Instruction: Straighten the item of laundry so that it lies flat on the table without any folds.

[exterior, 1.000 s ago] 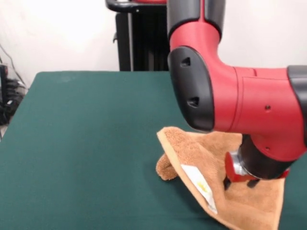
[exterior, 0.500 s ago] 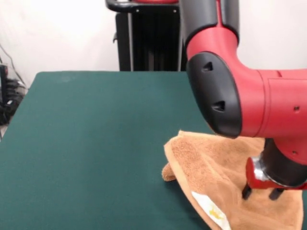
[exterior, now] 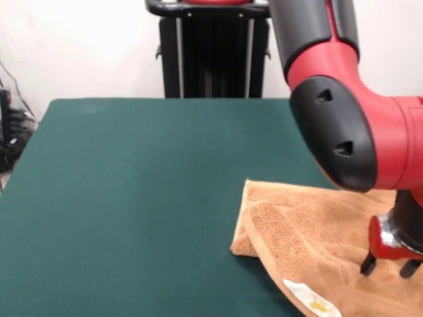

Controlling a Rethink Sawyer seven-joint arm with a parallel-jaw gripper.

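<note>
Where the green table (exterior: 119, 198) runs toward the lower right of the front view, the orange-tan towel (exterior: 304, 238) lies spread but not flat: it reaches from about the middle of the picture out past the right and bottom edges, so its full outline cannot be seen. Its left end is doubled over, with an upper layer of coarse terry lying on a lower layer whose edge shows as a paler strip along the left side and back, and a thick rolled lip sits at the near-left corner. A smoother woven band runs diagonally down the near edge, and on it, close to the bottom of the picture, sits a small white care label (exterior: 310, 302) with a faint yellow mark. The gripper (exterior: 390, 266) hangs over the right part of the towel, its two dark fingers (exterior: 367, 263) parted with a clear gap between them and pointing down at the cloth; whether their tips touch the terry cannot be told. Above them the bulky red and black arm (exterior: 350, 119) comes down from the top of the picture and hides the towel's far right portion. Behind the table stands the black pedestal (exterior: 205, 53) against a white wall.
</note>
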